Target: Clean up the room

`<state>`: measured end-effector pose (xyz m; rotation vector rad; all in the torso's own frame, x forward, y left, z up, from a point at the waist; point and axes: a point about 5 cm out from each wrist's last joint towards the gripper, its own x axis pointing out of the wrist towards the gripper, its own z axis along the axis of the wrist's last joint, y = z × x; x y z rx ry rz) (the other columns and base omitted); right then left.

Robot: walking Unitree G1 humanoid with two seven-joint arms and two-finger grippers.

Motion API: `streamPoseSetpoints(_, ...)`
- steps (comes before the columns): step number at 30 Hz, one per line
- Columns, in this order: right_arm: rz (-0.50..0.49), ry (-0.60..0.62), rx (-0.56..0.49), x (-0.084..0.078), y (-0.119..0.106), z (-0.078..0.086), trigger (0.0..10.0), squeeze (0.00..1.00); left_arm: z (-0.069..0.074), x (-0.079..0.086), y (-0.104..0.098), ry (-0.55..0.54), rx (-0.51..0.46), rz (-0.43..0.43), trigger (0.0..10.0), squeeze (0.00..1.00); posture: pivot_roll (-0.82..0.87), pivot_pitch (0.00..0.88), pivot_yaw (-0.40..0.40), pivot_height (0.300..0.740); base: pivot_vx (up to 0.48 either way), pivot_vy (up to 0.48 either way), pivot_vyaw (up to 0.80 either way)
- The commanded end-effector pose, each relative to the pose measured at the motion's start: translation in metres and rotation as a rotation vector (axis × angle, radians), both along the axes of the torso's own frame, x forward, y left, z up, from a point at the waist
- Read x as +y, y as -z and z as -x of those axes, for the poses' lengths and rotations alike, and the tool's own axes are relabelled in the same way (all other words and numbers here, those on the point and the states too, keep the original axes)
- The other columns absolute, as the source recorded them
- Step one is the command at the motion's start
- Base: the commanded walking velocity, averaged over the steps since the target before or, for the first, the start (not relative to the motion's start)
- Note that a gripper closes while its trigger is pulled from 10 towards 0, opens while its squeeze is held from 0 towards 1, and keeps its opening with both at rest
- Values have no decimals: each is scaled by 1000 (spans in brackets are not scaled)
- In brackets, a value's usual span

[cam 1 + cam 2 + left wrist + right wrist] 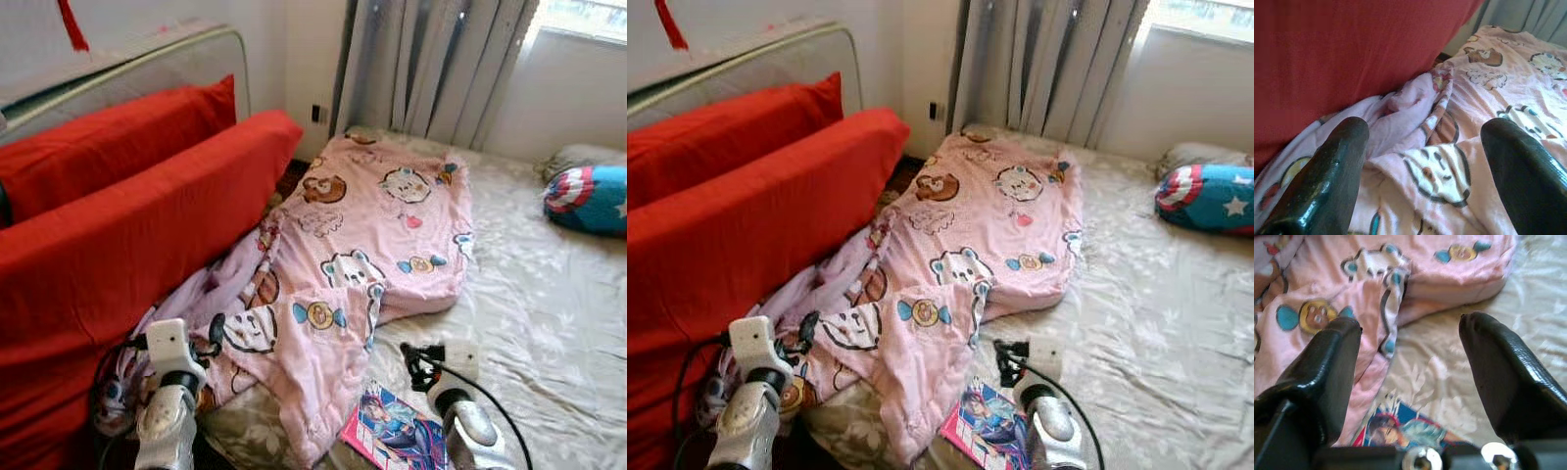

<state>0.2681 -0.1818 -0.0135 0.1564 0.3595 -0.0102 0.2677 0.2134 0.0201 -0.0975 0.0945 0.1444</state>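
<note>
We stand at the edge of the bed (549, 323), looking down at a pink cartoon-print blanket (362, 225) that lies crumpled across the pale sheet, one end bunched against the red cushions (127, 225) on our left. A picture book (394, 431) with a bright cover lies just beside the blanket's near edge. A blue star-and-shield pillow (588, 196) sits well apart, under the window.

Our left gripper (1422, 161) hovers just above the rumpled folds near the cushions, jaws apart and holding nothing. Our right gripper (1410, 367) hangs over the seam where blanket meets sheet, near the book, jaws likewise apart and empty.

We judge the tidying barely begun: the blanket is still unfolded and the book still lies on the bed. The step in hand looks like reaching for the blanket, though from these angles we cannot be sure the right arm is not aimed at the book instead. Next, each gripper would need to descend onto a fold, close on the fabric, and lift together so the blanket can be spread or folded.
</note>
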Motion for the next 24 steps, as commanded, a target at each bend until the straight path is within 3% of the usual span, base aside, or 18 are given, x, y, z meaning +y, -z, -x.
streamPoseSetpoints(1, -3, 14, -32, -4, -5, -3, 10000, 0, 0, -1, -1, 0, -13, 3, 10000, 0, 33, 0, -87, 740, 0, 0, 0)
streamPoseSetpoints(8, 8, 0, -67, -10, -8, -3, 10000, 0, 2, -3, -6, 1, -43, -2, 10000, 0, 51, 0, -110, 740, 0, 0, 0)
streamPoseSetpoints(13, 17, -21, -83, -10, -16, -13, 10000, 0, 2, -6, -12, 6, -71, -3, 10000, 0, 65, 0, -116, 740, 0, 0, 0)
streamPoseSetpoints(24, 16, -47, -229, 2, -35, -20, 10000, 0, 20, -9, -17, 24, -91, -26, 10000, 0, 97, 0, -119, 740, 0, 0, 0)
